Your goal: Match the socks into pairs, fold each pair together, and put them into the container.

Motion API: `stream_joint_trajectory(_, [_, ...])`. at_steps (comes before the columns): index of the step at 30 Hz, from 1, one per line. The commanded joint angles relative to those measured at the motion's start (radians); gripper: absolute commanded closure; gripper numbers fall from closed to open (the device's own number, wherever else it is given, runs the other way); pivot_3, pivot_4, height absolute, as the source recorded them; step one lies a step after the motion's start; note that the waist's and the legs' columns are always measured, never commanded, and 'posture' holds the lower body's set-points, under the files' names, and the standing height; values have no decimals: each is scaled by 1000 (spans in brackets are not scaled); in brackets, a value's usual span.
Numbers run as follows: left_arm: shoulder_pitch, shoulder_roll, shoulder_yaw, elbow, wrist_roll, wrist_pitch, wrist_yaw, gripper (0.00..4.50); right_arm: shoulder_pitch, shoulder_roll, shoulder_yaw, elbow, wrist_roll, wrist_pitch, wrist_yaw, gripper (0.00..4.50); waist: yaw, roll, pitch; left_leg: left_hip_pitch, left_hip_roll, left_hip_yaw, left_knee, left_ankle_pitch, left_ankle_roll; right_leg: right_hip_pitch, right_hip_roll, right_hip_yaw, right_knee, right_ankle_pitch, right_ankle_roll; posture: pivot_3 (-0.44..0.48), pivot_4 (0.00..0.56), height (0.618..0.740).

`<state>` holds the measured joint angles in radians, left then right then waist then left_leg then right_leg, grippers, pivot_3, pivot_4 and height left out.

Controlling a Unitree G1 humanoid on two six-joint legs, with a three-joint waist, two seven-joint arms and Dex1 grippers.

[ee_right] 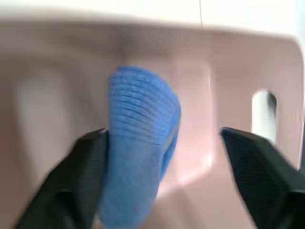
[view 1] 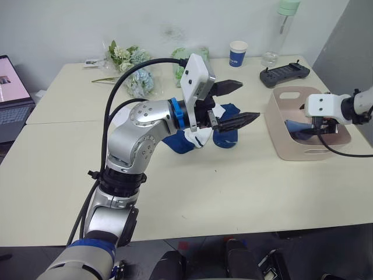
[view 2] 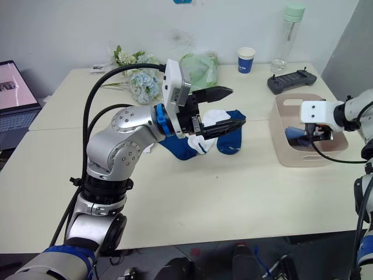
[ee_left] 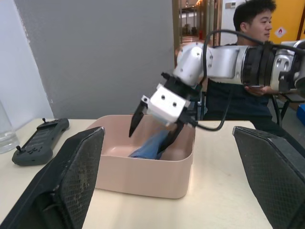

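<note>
- Right gripper point(ee_left: 153, 125) reaches down into the pink tub point(view 1: 282, 137) at the bench's right side; jaws spread; a light blue sock point(ee_right: 138, 143) sits between them inside the tub, against one finger, not pinched
- Left gripper point(view 1: 236, 102) hangs above the middle of the bench point(view 1: 192, 192), forearm raised and level, pointing toward the tub; jaws spread wide, empty
- Navy socks point(view 2: 230, 140) and a white sock point(view 2: 201, 143) lie side by side on the bench just below and behind the left gripper
- Blue paper cup point(view 1: 238, 53) and black controller point(view 1: 284, 73) stand at the far edge
</note>
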<state>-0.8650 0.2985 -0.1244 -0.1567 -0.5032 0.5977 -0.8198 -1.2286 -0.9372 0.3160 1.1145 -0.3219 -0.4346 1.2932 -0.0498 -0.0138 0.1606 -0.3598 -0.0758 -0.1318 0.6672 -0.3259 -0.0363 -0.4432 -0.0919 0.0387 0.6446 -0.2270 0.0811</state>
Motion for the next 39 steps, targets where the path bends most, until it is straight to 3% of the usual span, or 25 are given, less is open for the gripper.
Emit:
stream_joint_trajectory(1, [1, -7, -10, -26, 5, -35, -10, 0, -99, -67, -52, -77, 46, 78, 128, 12, 2, 0, 0, 0, 0, 0, 0, 0, 0, 0, 0, 0, 0, 0, 0, 0, 150, 740])
stream_joint_trajectory(3, [6, -15, -14, -29, 3, -38, -6, 0, -133, -77, -55, -87, 40, 108, 138, 12, 5, 0, 0, 0, 0, 0, 0, 0, 0, -1, 0, 0, 0, 0, 0, 0, 150, 740])
stream_joint_trajectory(8, [8, -27, -16, -29, 6, -48, -2, 0, -154, -70, -40, -46, -23, 55, -25, 12, 9, 0, 0, 0, 0, 0, 0, 0, 0, 0, 0, 0, 0, 0, 0, 0, 150, 740])
stream_joint_trajectory(11, [9, -18, -8, -36, 2, -42, -2, 0, -159, -33, -76, -26, -4, 35, -134, 608, 10, 0, 0, 0, 0, 1, 0, 0, 0, 0, 0, 0, 0, 0, 0, 0, 150, 740])
stream_joint_trajectory(17, [83, 63, 42, -60, 51, -48, 56, 0, -92, 153, -280, -150, 255, 191, -216, 2729, -6, 0, 0, 1, 1, 3, -1, 0, 0, -2, 1, 2, 2, 1, -1, 0, 150, 740])
stream_joint_trajectory(22, [305, 192, 134, -150, 123, -58, 139, 0, 292, 388, -374, -775, 461, 573, -399, 4461, -9, -2, -5, 0, 5, -3, 1, 0, 0, -2, 2, 1, 3, 1, -1, 0, 150, 740])
stream_joint_trajectory(23, [346, 202, 156, -163, 127, -62, 158, 0, 355, 418, -377, -869, 468, 620, -443, 4461, -7, -1, -4, -1, 5, -5, 1, 0, 0, -4, 2, 0, 3, 1, -1, 0, 150, 740])
stream_joint_trajectory(26, [497, 216, 230, -199, 142, -84, 214, 0, 586, 504, -342, -1113, 464, 716, -544, 3704, 12, -1, -4, -9, 1, -8, 11, 0, 0, -10, -1, 0, 5, 1, -1, 0, 150, 740])
stream_joint_trajectory(36, [888, 151, 332, -216, 209, -256, 332, 0, 1005, 578, -347, -1399, 457, 800, -745, 262, 24, -1, -4, -3, 1, -5, 9, -2, 2, -3, 1, 2, 2, 5, 1, 0, 150, 740])
stream_joint_trajectory(37, [917, 141, 340, -213, 218, -281, 341, 0, 1042, 575, -341, -1417, 461, 809, -743, 52, 23, -1, -4, -3, 1, -5, 9, -2, 2, -3, 1, 2, 2, 5, 1, 0, 150, 740])
stream_joint_trajectory(39, [972, 113, 362, -213, 225, -319, 368, 0, 1111, 574, -340, -1444, 459, 800, -755, 52, 24, -1, -4, -3, 1, -5, 9, -2, 2, -3, 2, 2, 2, 5, 0, 0, 150, 740])
